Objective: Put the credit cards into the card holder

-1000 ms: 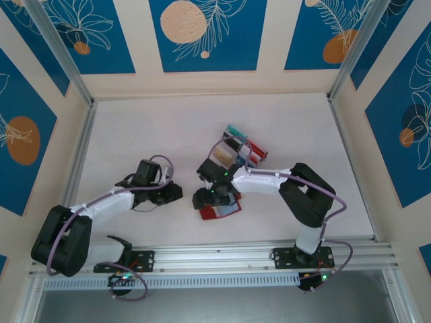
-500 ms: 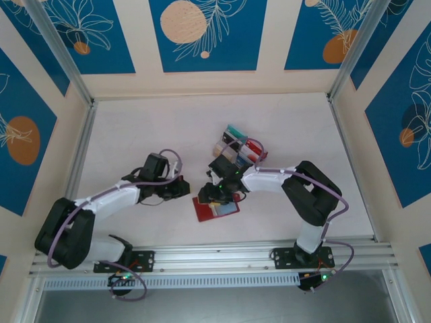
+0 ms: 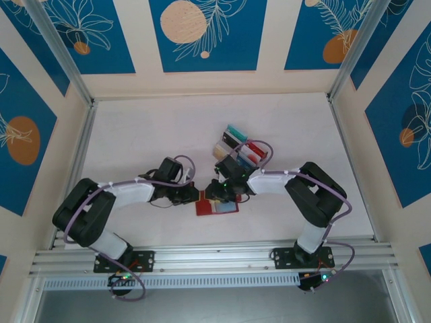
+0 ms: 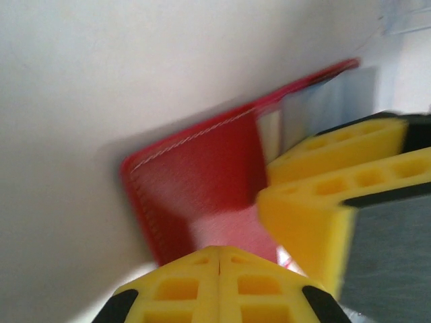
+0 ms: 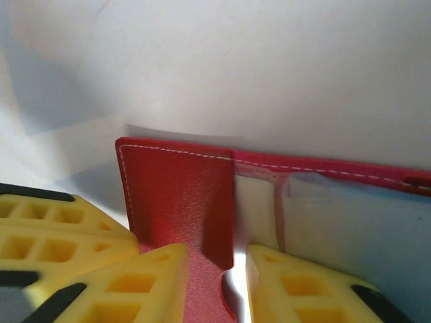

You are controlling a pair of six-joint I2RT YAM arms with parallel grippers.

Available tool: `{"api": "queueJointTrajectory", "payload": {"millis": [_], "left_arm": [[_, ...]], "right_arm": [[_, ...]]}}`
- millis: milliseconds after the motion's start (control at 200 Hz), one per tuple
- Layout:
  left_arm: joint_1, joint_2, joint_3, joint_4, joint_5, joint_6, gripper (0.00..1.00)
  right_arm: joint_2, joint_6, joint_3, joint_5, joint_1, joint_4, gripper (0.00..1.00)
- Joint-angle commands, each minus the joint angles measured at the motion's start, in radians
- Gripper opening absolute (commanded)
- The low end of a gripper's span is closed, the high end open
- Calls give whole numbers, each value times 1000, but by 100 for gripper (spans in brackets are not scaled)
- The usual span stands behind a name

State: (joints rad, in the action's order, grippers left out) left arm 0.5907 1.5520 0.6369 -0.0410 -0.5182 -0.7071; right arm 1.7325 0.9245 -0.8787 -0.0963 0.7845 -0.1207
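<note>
The small red folding card holder (image 3: 203, 207), of leather-like material, lies open on the white table (image 3: 148, 134). It sits just nearer than the clear plastic slotted rack (image 3: 264, 153), between the two grippers. It is judged light, soft and floppy, and apt to slide or fold shut when pushed. The best hold is taken to be the stitched edge of its raised flap (image 5: 175, 195), with the other half pinned down. No card is seen seated in its clear plastic sleeves.

The thin plastic credit cards (image 3: 234, 130) standing in the rack are judged stiff and slick, best pinched by a short edge.

The left gripper (image 4: 219, 259) is pressed together at the holder's left edge, with nothing seen between its fingers. The right gripper (image 5: 215, 286) straddles the flap with its fingers narrowly parted; whether the flap is already pinched cannot be told.

One holder, one rack and two grippers are counted. Perhaps five cards stand in the rack, though they are too small to be counted surely.
</note>
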Motion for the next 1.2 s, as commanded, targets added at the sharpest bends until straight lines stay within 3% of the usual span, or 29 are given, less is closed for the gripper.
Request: {"api": "queueJointTrajectory", "payload": {"millis": [0, 190, 455, 1195], "left_arm": [[11, 39, -11, -4, 30, 39, 0], [14, 81, -11, -10, 56, 73, 0], [15, 93, 4, -25, 72, 89, 0], [16, 122, -2, -2, 67, 81, 0]], "right_arm": [[-27, -84, -66, 163, 18, -203, 34], [-38, -229, -176, 267, 32, -389, 38], [36, -345, -275, 403, 27, -505, 36], [124, -292, -269, 589, 62, -580, 39]]}}
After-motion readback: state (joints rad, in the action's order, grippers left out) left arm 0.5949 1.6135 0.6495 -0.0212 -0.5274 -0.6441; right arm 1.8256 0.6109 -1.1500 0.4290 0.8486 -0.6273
